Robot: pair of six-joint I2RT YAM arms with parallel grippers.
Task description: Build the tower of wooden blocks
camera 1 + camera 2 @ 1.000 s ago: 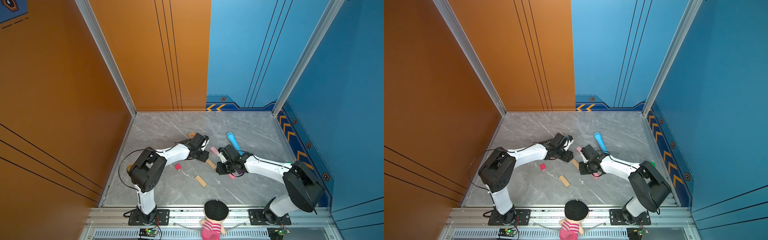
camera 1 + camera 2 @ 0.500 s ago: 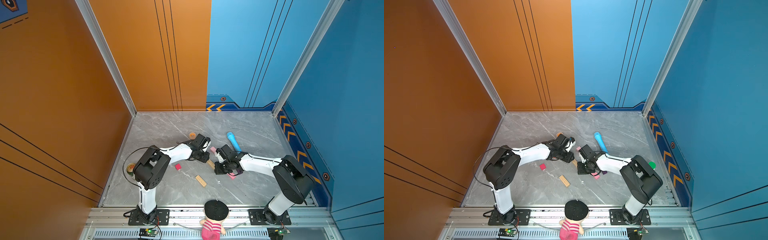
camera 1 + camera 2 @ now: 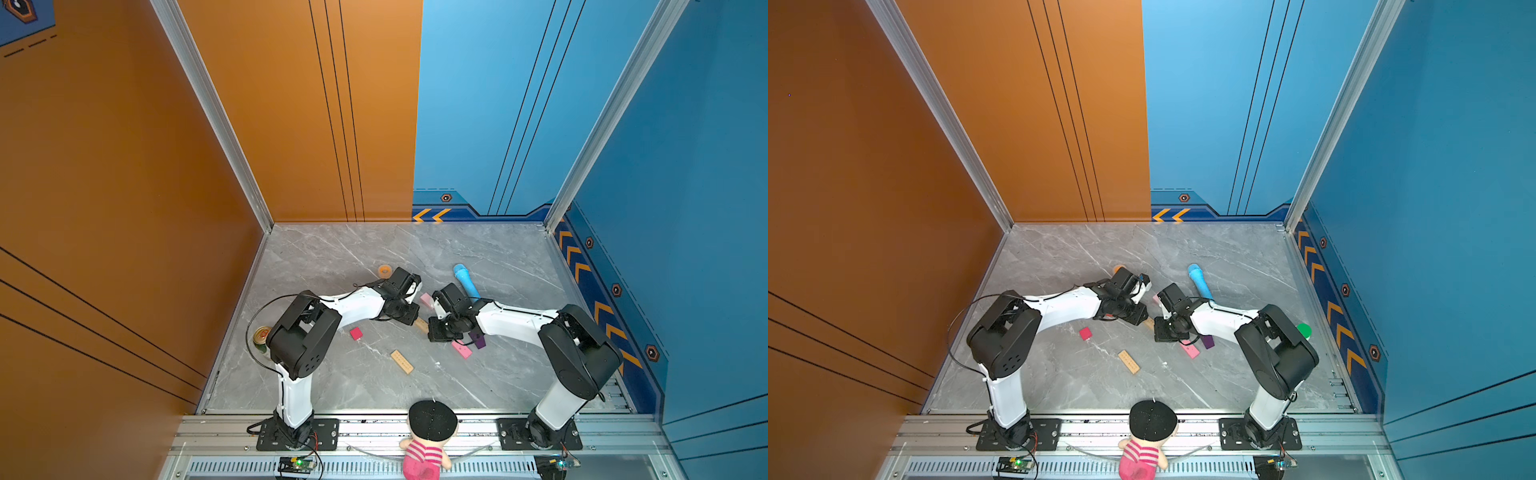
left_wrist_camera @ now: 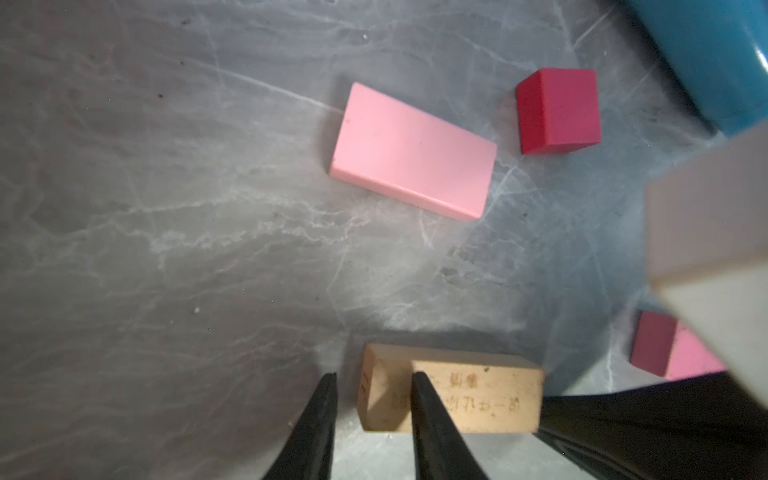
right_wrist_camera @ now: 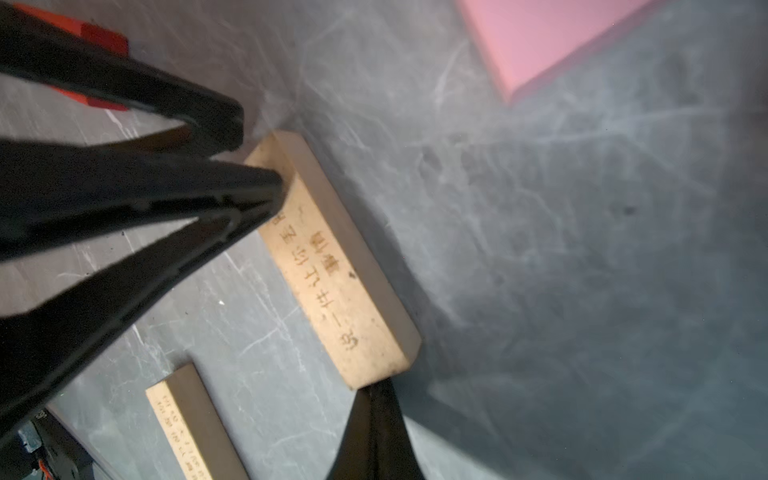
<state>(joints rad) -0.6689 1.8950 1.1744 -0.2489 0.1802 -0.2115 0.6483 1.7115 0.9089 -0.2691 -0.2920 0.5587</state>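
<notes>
A tan slab lies flat between my two grippers. My left gripper is open by a narrow gap and straddles one end corner of that slab. One finger rests over its top and the other stands just clear of its end. My right gripper is shut and empty, its tip touching the slab's opposite end. A pale pink brick and a magenta cube lie beyond. A second tan slab, another magenta cube, a second pink brick and the purple piece lie apart.
The blue tube lies behind the right wrist. An orange tape ring sits behind the left wrist. A can stands by the left wall and a green object behind the right arm. A doll sits on the front rail.
My left jaws have narrowed around the slab's end. The right gripper has finished closing and its arm has drawn in, bringing the tip against the slab.
</notes>
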